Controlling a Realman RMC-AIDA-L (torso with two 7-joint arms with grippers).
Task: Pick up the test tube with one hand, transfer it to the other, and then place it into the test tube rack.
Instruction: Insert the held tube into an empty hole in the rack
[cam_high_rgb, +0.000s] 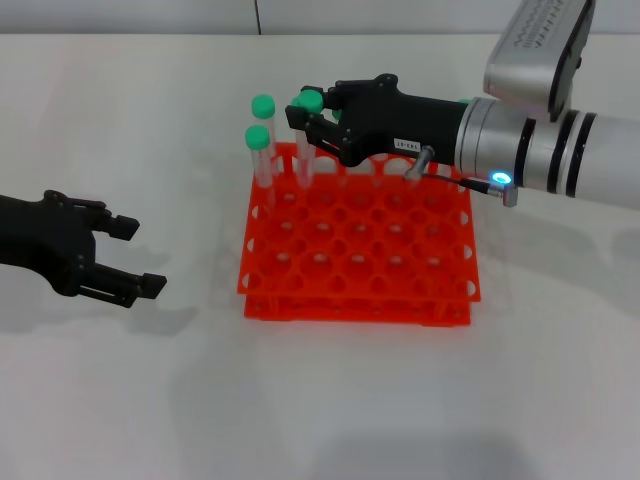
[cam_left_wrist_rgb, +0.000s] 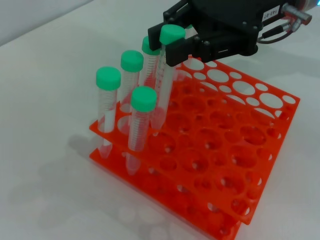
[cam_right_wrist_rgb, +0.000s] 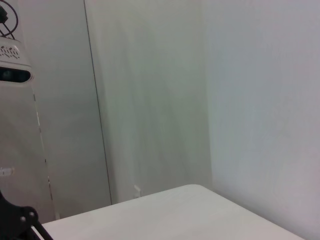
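White worktop stretches under an orange-red test tube rack, which sits near the middle with open room on every side. Over the rack's far left corner the right pincer, the one bearing a small white label, reaches in level from the right and is clamped on the test tube just below its green cap; the tube stands nearly upright with its lower end still above the rack holes. Four other green-capped tubes stand close beside it. Well apart, the left pincer hangs low over the worktop, spread wide and holding nothing.
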